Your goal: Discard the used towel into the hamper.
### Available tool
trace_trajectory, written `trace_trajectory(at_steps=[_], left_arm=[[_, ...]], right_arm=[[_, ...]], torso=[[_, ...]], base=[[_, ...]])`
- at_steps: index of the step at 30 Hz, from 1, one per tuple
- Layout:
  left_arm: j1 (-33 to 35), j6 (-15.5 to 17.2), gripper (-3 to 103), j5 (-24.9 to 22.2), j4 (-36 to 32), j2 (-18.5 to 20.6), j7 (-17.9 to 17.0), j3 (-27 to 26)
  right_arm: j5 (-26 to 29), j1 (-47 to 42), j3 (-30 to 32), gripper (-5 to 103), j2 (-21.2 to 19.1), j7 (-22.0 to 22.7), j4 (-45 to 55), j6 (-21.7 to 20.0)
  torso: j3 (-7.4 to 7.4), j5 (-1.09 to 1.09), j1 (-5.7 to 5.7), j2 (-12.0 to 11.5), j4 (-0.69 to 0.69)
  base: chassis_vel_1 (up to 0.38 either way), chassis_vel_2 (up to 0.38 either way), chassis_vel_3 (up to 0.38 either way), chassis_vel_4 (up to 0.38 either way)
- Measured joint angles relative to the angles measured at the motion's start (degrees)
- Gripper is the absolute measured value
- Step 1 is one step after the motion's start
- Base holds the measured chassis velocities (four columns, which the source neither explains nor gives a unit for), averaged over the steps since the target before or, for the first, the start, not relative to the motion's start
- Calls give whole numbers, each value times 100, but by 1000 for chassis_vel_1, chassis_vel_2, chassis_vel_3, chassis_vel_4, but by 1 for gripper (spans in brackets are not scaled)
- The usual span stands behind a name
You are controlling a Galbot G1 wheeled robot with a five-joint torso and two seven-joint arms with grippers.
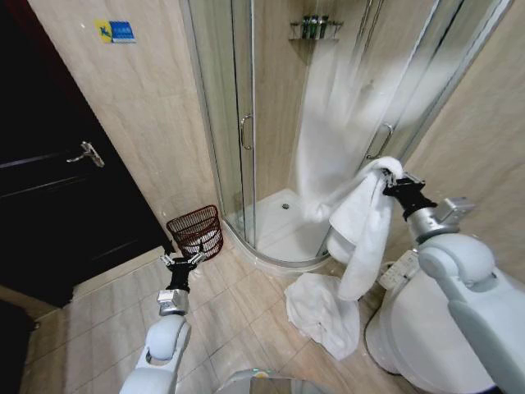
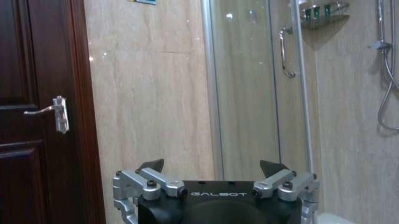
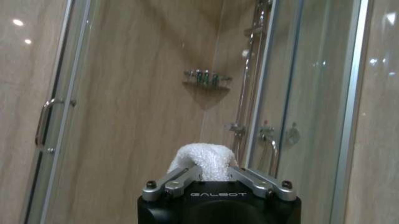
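A white used towel (image 1: 361, 230) hangs from my right gripper (image 1: 389, 182), which is shut on its top fold at about shower-handle height, right of the shower entrance. In the right wrist view the towel (image 3: 204, 161) bulges between the closed fingers of the right gripper (image 3: 209, 173). The hamper (image 1: 197, 231), a dark reddish-brown woven basket, stands on the floor against the wall left of the shower. My left gripper (image 1: 182, 261) is held low just in front of the hamper, open and holding nothing; in the left wrist view the left gripper (image 2: 212, 167) has its fingers spread.
Another white towel (image 1: 321, 313) lies crumpled on the tiled floor. A white toilet (image 1: 418, 328) sits at the right under my right arm. The glass shower enclosure (image 1: 246, 131) is straight ahead, a dark wooden door (image 1: 57, 189) at the left.
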Motion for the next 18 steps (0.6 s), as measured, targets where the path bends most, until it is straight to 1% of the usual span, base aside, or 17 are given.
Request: trace_trajectory(at_steps=[2,5,7,9,12,15,18], left_arm=[[0,-1,100,0,1,1,2,2],[-16,0,100,0,3,0,5,24],[-29,1,100,0,3,-3,5,33],[-45,8,100,1,3,-10,6,47],[-52,14,100,3,-1,-17,7,50],[-49,13,100,8,-7,-36,8,46],[-10,-1,100,15,-25,-80,8,27]], right_arm=[[-8,-18,-2,3,20,-3,35,0],[-18,-10,1,3,23,-1,90,24],[-20,-11,1,3,25,-1,94,24],[-24,-41,6,3,36,0,100,24],[-34,-87,46,3,36,1,127,31],[-32,-98,75,3,11,14,150,35],[53,-42,131,3,-97,87,198,34]], torso=[[0,0,0,0,0],[-1,-6,0,1,0],[-1,-6,-1,1,0],[0,1,0,0,1],[-1,-2,0,1,0],[0,-1,0,1,-1],[0,-1,0,0,0]], base=[[0,0,0,0],[0,0,0,0],[0,0,0,0],[0,0,0,0],[0,0,0,0],[0,0,0,0],[0,0,0,0]])
